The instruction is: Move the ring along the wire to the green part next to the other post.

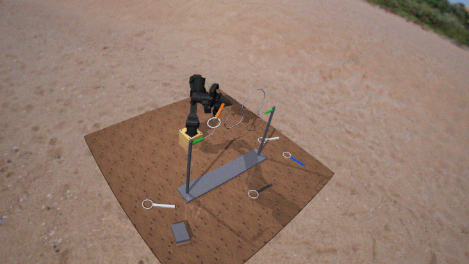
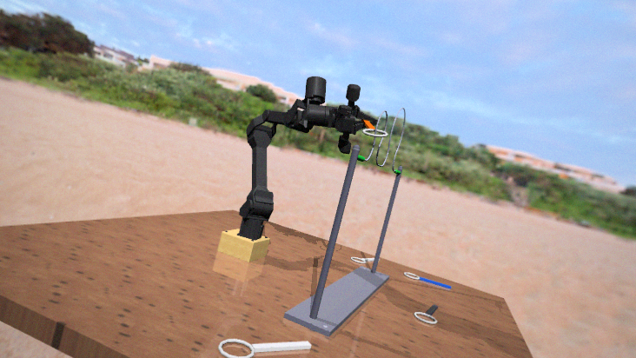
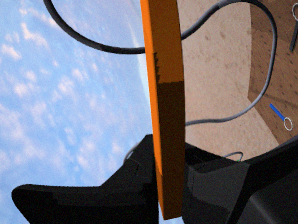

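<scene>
My gripper (image 1: 223, 104) (image 2: 364, 122) (image 3: 154, 140) is shut on the orange handle (image 1: 219, 113) (image 2: 368, 124) (image 3: 169, 100). The white ring (image 1: 207, 123) (image 2: 368, 135) lies around the thin grey wire, on the rise between the near post's green part (image 1: 197, 141) (image 2: 361, 157) and the first hump. It lies nearly flat in the exterior view; I cannot tell whether it touches the wire. Beyond, the wire dips and rises into a taller loop, then reaches the other green part (image 1: 269, 111) (image 2: 397, 171) at the far post (image 1: 266, 131) (image 2: 387, 222). The ring is out of the wrist view.
The near post (image 1: 188, 167) (image 2: 334, 233) and far post stand on a grey base plate (image 1: 223, 173) (image 2: 342, 295). Loose rings with white (image 1: 164, 206) (image 2: 282, 346), blue (image 1: 298, 161) (image 2: 436, 282) and dark (image 1: 264, 188) handles lie on the table, as does a grey block (image 1: 180, 232).
</scene>
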Motion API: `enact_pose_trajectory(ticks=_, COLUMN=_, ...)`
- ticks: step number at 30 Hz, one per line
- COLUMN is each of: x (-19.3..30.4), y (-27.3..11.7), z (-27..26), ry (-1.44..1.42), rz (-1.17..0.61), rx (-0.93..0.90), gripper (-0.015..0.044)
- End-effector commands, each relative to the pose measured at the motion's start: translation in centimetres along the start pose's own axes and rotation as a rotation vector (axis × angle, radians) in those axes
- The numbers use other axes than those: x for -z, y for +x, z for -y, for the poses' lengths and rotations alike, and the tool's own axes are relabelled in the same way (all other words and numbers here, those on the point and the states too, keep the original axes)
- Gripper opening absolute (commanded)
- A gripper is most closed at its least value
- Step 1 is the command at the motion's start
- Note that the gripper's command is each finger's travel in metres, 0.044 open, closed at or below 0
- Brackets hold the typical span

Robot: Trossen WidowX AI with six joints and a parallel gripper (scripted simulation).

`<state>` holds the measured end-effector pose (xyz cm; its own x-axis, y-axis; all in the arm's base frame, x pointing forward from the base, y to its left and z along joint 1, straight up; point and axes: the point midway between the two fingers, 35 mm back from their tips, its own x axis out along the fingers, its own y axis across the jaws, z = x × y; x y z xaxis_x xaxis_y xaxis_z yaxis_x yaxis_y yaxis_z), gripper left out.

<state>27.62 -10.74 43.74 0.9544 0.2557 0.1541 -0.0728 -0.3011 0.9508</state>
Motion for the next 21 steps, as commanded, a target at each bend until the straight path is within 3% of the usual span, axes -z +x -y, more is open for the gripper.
enact_pose_trajectory(ticks=1, x=-0.1, y=0.0, z=0.2, ry=-0.045, rz=-0.003, rx=0.029, gripper=-0.015)
enact_pose_trajectory(ticks=21, x=-0.6, y=-0.3, z=2.8, ry=-0.381, rz=0.004, rx=0.227, gripper=-0.015)
